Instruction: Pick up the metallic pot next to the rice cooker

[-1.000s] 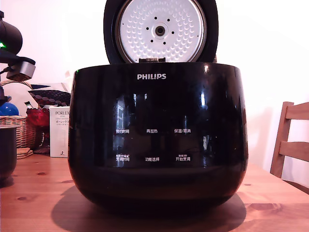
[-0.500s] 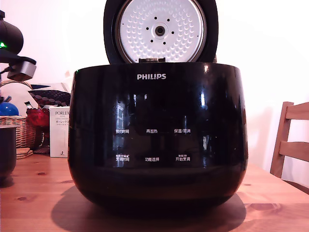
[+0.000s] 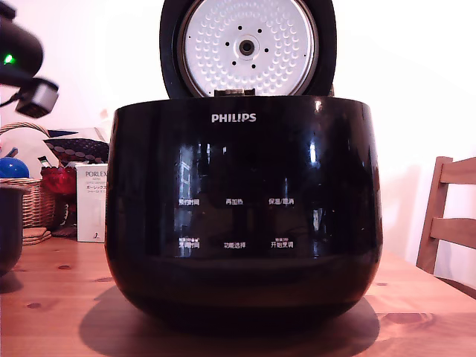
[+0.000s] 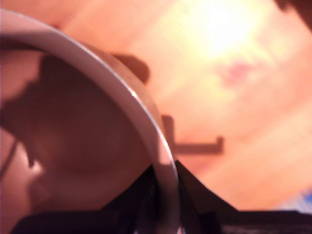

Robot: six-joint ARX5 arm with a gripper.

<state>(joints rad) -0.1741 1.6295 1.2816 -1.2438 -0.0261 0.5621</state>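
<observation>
The rice cooker (image 3: pixel 243 212) fills the middle of the exterior view, glossy black, with its round lid (image 3: pixel 248 48) standing open. The metallic pot (image 3: pixel 9 227) shows only as a dark sliver at the exterior view's left edge, beside the cooker. In the wrist view its pale rim (image 4: pixel 122 92) curves across the picture with the dim inside below it. My gripper (image 4: pixel 165 168) straddles that rim, one dark finger inside and one outside, shut on it. Part of my arm (image 3: pixel 18 52) with a green light hangs above the pot.
Everything rests on a wooden table (image 3: pixel 59 312). Behind the pot stand a wicker basket (image 3: pixel 37 204) holding a blue ball and a white box (image 3: pixel 93 201). A wooden chair (image 3: pixel 450 216) is at the exterior view's right.
My arm has risen and shifted slightly toward the exterior view's right. The pot has moved slightly up with it.
</observation>
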